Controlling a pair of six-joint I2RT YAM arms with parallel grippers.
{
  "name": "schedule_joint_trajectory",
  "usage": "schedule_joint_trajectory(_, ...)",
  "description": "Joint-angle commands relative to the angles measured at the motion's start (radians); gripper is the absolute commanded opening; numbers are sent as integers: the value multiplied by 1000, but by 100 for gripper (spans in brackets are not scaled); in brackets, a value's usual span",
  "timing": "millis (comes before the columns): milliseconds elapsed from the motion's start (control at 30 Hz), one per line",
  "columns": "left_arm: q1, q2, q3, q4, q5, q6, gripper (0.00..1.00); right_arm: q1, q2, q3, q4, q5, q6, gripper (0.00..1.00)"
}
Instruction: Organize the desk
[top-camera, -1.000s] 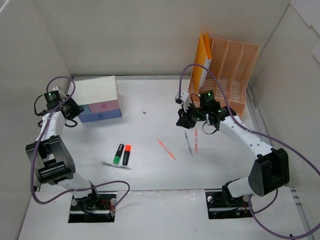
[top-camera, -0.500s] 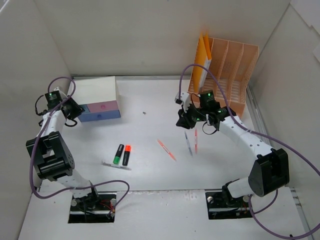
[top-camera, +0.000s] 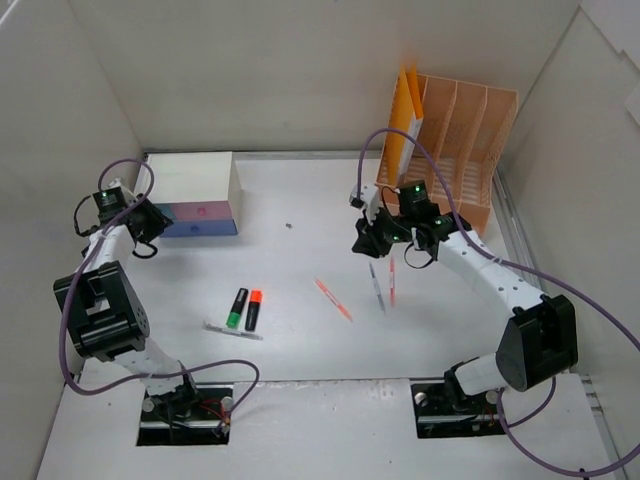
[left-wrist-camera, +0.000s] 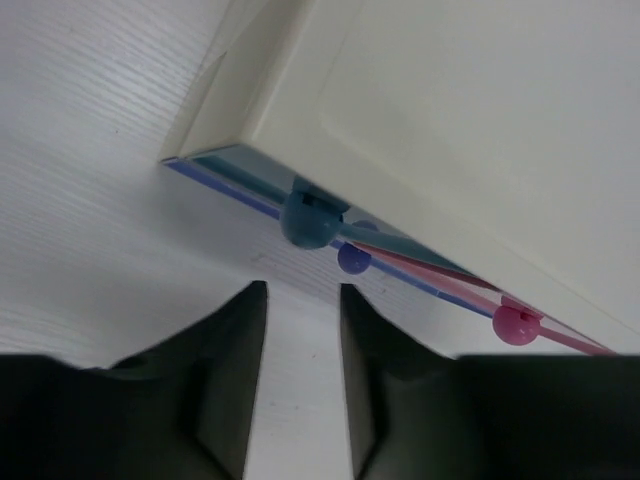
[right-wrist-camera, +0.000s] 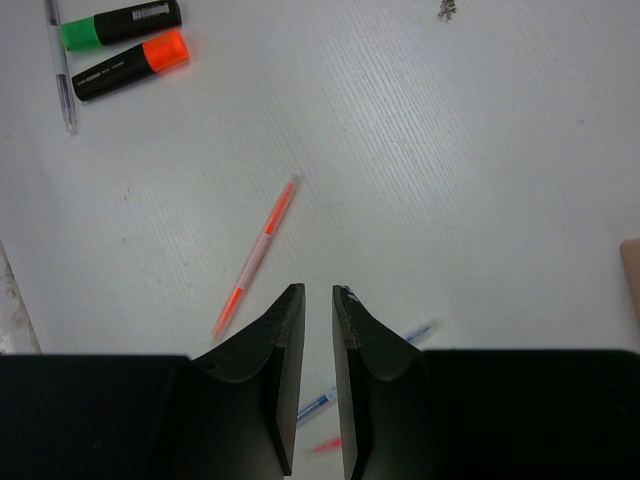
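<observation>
Since a second earlier, the drawer box (top-camera: 190, 180) had been closed up: its pastel front was brought back nearly flush under the white top, and the left gripper (left-wrist-camera: 303, 290) had stayed just as open. Its fingers were seen slightly apart, clamped on nothing, with the teal knob (left-wrist-camera: 310, 215) just ahead of their tips. The right gripper (right-wrist-camera: 310, 292) was held above the desk (top-camera: 300, 200), its fingers almost together with a thin gap, empty. The desk was spread beneath both arms. Three pens (top-camera: 376, 288) lay just near of the right fingers, long axes roughly near-to-far, well apart from the left arm; any pick there was judged to suit the right arm.
</observation>
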Motion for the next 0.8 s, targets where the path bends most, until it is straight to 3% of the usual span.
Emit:
schedule_joint_trajectory(0,6,-64,1,63,-8,6,36,-3,-5,32,40,-28,1,16)
schedule_joint_trajectory(133,26,-64,8,83,8,29,41,-2,-11,29,39,-28,1,16)
schedule_joint_trajectory(533,53,15,117,65,50,110,29,41,-11,22,-1,-33,-65,17)
schedule_joint_trajectory(767,53,56,150,71,77,119,28,53,0,31,-4,-24,-61,18)
